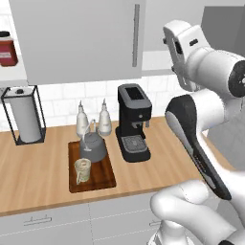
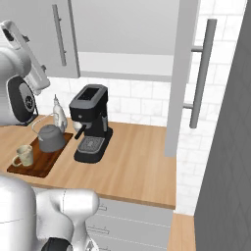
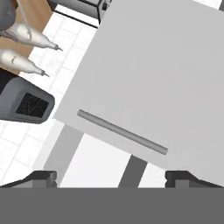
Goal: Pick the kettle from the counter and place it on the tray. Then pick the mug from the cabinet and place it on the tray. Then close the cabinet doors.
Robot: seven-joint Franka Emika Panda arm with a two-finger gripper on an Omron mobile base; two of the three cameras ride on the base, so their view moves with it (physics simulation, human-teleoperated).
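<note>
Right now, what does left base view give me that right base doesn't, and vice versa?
Left base alone: the paper towel holder on the counter and a red jar on the cabinet shelf at far left.

Right base alone: the right cabinet door swung open, seen edge-on, its bar handle facing right, plus the bare right end of the counter.

Both: kettle and mug on the tray, the white bottles behind it, the coffee machine beside it, and the left cabinet door.

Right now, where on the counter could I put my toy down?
Bare counter lies right of the coffee machine, up to the open cabinet door. More between the paper towel holder and the tray. The tray is crowded: kettle, mug.
</note>
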